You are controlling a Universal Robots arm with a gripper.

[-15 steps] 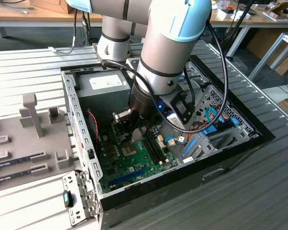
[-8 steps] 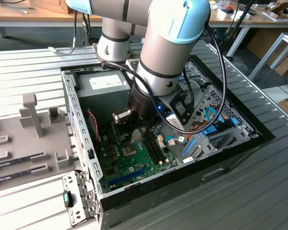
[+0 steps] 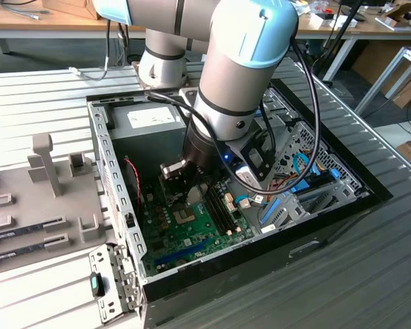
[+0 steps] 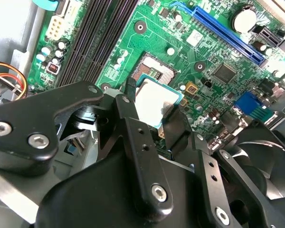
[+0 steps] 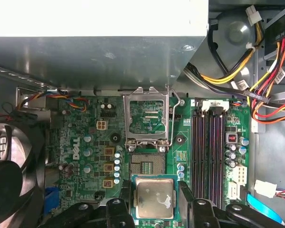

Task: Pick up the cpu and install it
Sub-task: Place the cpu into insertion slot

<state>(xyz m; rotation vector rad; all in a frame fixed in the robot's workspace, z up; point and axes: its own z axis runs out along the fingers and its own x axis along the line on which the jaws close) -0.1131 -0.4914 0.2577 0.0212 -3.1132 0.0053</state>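
Two opposite cpu edges clamped by pincer, near open socket.

Setting: robotics lab or test workshop, not a home or an office.

Evidence:
- An industrial robot arm with grey and pale-blue joints reaches into an open computer case lying flat on a ribbed metal table.
- A grey fixture block with slots and posts sits at the exterior view's left.
- Wooden workbenches stand behind, with loose cables on them.
- A bare metal frame stands at the exterior view's right.
- In the first wrist view the green board lies exposed, and the hand grips the cpu above it.
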